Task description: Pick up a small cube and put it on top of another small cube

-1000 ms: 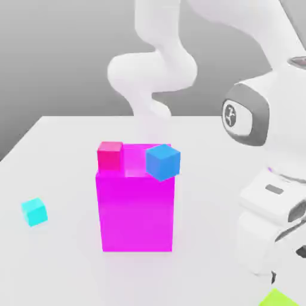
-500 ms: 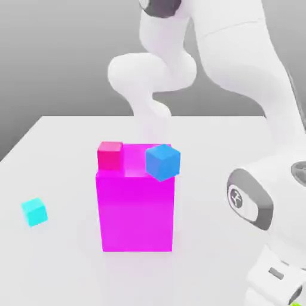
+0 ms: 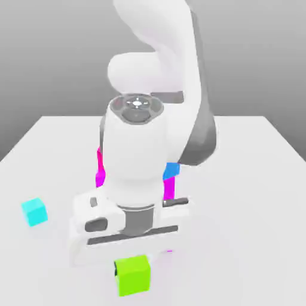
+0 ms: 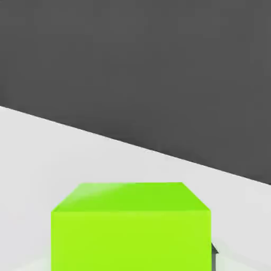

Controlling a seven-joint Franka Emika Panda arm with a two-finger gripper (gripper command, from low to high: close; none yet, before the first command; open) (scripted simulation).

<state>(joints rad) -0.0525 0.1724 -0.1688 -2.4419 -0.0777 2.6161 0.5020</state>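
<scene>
The lime-green cube [image 3: 132, 275] hangs directly under the robot's hand, in the foreground of the exterior view, and it looks to be lifted clear of the white surface [image 3: 251, 197]. The claw [image 3: 132, 266] is closed on it, gripping it from the sides just below the hand's flat body. In the hand view the green cube [image 4: 132, 227] sits close to the camera, its top face and one side face plainly lit, with the pale surface [image 4: 63, 153] and a dark backdrop behind it.

The cyan cube [image 3: 34, 211] rests on the surface well apart from the green cube, toward the exterior view's left and a little farther back. It stands alone with nothing on top of it.

Behind the green cube, the white arm [image 3: 143, 143] covers most of the tall magenta block [image 3: 100, 170], leaving narrow strips of it visible on either side of the wrist. A corner of the blue cube [image 3: 172, 170] peeks out beside the arm, at the magenta block's upper edge toward the exterior view's right.
</scene>
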